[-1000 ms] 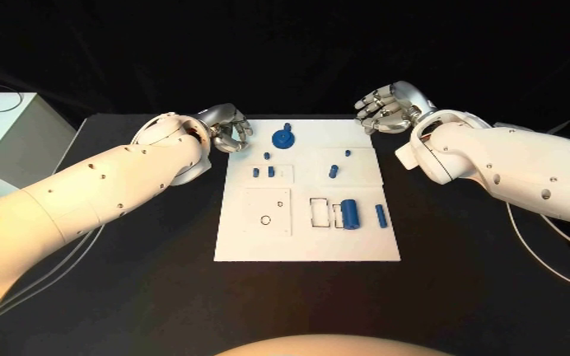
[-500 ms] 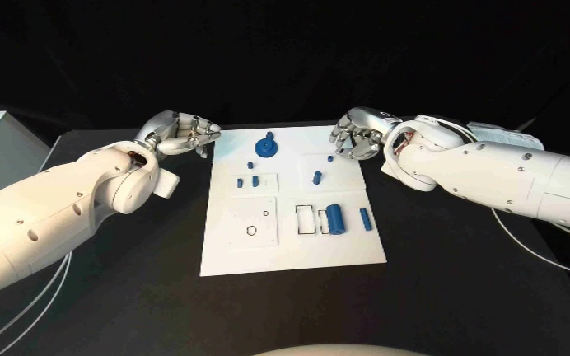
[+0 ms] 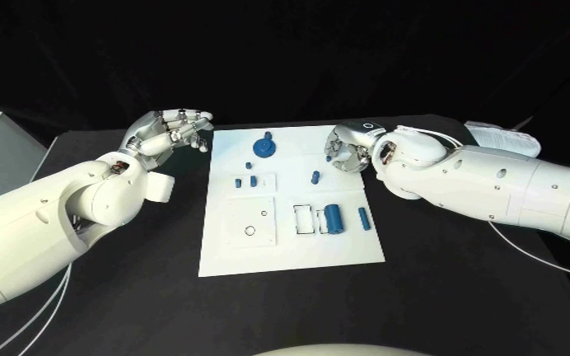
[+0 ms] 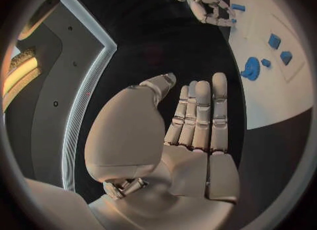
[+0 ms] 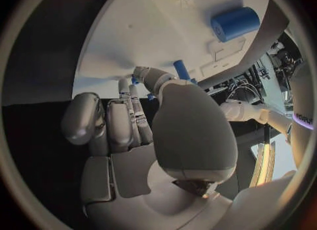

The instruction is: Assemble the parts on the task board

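Both hands hold nothing. The left hand hovers with fingers partly curled and close together, just off the task board's far corner. The right hand, fingers curled, hangs over the board's opposite far edge, blue parts lying nearer the robot.

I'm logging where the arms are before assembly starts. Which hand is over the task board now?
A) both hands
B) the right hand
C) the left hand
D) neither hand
B: in the head view the right hand sits over the far right corner of the task board, while the left hand is over the black table beside the board's left edge.
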Tool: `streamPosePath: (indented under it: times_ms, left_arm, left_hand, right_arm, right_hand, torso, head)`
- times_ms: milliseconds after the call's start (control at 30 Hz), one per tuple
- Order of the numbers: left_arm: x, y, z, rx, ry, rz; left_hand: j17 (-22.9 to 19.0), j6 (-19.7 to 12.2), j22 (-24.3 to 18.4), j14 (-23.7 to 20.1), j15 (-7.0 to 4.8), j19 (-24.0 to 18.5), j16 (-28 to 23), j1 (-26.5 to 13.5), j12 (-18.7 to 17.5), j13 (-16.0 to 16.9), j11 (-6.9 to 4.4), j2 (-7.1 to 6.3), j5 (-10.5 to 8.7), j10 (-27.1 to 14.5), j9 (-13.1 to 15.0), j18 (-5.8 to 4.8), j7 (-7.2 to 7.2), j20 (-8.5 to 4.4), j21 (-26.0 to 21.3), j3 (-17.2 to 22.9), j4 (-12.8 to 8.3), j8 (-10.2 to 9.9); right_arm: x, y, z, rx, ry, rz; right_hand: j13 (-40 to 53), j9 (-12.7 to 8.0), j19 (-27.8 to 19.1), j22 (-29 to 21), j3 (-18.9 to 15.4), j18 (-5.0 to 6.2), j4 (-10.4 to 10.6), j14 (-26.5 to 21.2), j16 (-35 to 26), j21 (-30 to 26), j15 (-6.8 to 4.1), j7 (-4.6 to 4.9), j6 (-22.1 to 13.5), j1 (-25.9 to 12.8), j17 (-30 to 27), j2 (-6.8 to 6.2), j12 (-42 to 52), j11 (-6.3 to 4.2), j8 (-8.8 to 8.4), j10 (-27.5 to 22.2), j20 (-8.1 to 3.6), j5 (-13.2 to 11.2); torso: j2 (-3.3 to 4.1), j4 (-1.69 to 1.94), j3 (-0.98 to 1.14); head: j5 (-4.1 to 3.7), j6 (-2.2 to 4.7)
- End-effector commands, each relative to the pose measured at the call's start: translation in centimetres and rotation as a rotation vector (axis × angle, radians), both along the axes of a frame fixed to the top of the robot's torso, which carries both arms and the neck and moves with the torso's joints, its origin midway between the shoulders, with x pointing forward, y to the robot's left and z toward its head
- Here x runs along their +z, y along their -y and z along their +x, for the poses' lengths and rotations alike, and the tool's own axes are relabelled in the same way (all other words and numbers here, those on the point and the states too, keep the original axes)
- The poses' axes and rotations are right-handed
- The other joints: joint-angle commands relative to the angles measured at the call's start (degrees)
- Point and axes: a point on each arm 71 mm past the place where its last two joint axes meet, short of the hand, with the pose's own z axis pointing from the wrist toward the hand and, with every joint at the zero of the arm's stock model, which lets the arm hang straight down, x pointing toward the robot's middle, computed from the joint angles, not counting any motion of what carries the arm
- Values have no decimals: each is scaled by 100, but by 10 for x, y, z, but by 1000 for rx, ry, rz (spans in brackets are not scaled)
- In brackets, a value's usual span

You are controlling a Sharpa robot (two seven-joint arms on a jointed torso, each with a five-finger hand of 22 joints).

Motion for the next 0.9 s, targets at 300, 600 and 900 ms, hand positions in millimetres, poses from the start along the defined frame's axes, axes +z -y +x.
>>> streamPosePath:
  times_ms: [300, 600, 900]
  left_arm:
    - [6, 2, -5, 11, 21, -90]
    - [6, 2, -6, 13, 17, -86]
    - [6, 2, -6, 12, 12, -80]
  left_hand:
    - [-8, 42, -12, 26, -6, 53, -34, 74, -29, -14, -4, 11, 27, 33, 7, 42, -10, -5, -22, -28, 5, 25]
    - [-10, 32, -23, 28, -5, 66, -46, 92, -51, -27, 1, 15, 29, 36, 3, 41, -2, -9, -34, -32, 6, 20]
    - [-12, 13, -35, 32, -1, 82, -59, 118, -79, -43, 9, 13, 30, 35, -4, 39, 11, -11, -50, -39, 4, 11]
  right_arm:
    - [-9, -8, -1, 1, 7, -73]
    - [-11, -13, -1, 6, 1, -65]
    - [-16, -18, -1, 5, -23, -90]
  right_hand:
    - [10, 59, -29, 126, 106, -76, 43, 251, 142, 140, 31, 13, 54, 10, 26, 124, 4, 9, 19, 22, 65, -175]
    - [15, 139, -47, 264, 446, -82, 40, 226, 246, 248, -1, -30, 191, 105, 11, 286, 20, -34, 103, 187, 53, -332]
    - [22, 244, -44, 417, 657, -100, -52, 213, 319, 366, -30, -71, 327, 145, -10, 387, 27, -81, 218, 351, 34, -413]
  torso:
    - [4, -7, 7]
    - [1, -1, 8]
    - [3, -9, 11]
  head:
    - [13, -14]
    - [30, -22]
    - [35, -30]
